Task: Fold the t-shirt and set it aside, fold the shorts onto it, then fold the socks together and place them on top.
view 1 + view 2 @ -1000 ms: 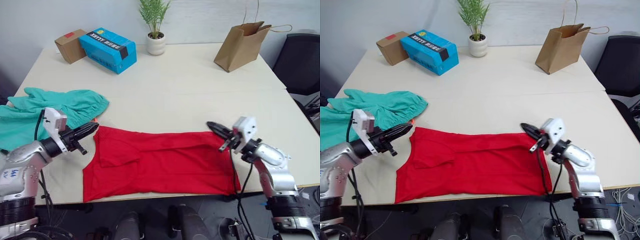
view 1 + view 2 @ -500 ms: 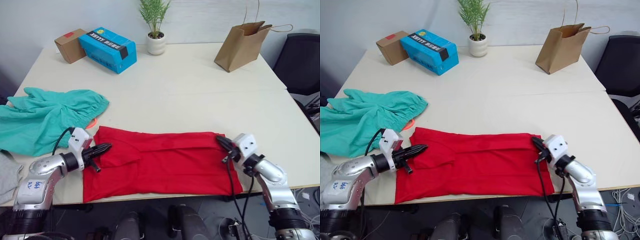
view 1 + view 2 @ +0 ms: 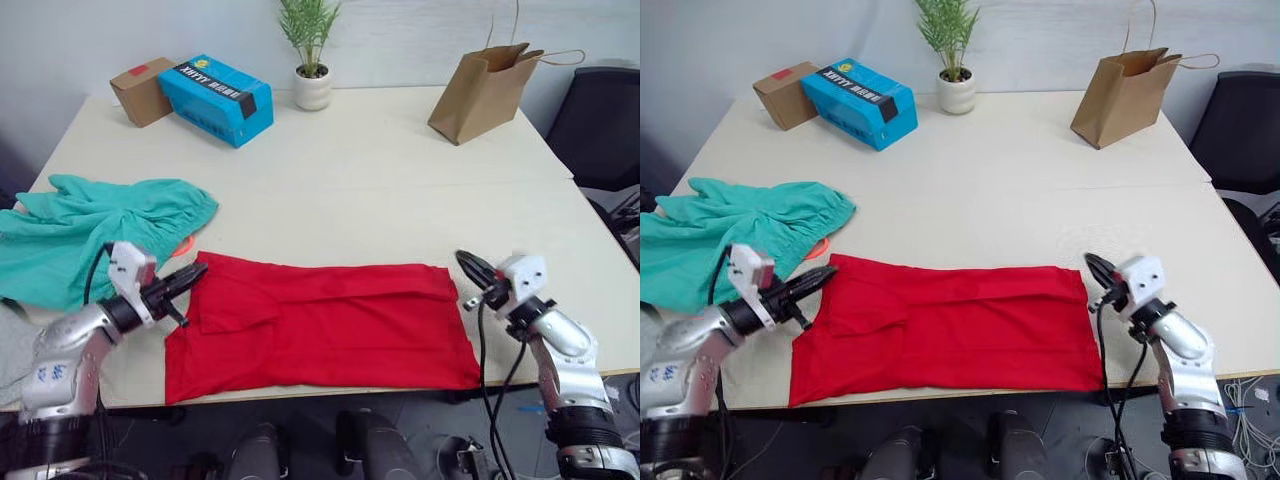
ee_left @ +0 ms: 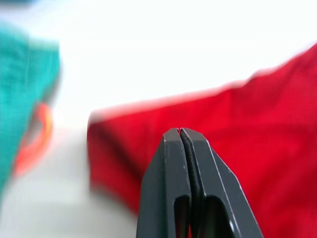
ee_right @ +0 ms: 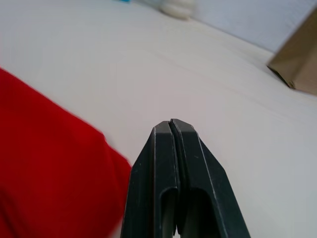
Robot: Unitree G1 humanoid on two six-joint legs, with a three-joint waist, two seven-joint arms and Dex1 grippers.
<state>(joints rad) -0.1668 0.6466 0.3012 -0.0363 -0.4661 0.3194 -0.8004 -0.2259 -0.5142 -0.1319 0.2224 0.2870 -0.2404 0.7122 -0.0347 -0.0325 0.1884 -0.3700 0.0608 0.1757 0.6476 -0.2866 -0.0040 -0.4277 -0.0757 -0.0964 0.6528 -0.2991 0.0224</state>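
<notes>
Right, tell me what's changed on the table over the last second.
Both grippers dipped in onto the t-shirt's ends and have now drawn back outward. The left gripper sits shut at the shirt's left end, and the right gripper sits shut just off its right edge. The shirt lies slightly flatter at its right edge. The shorts, boxes, plant and bag stayed put.

T-shirt point(image 3: 320, 325) along table's point(image 3: 400, 190) near edge, shorts point(image 3: 90, 230) to its left, boxes point(image 3: 200, 95), plant point(image 3: 311, 50), bag point(image 3: 480, 90) behind.
</notes>
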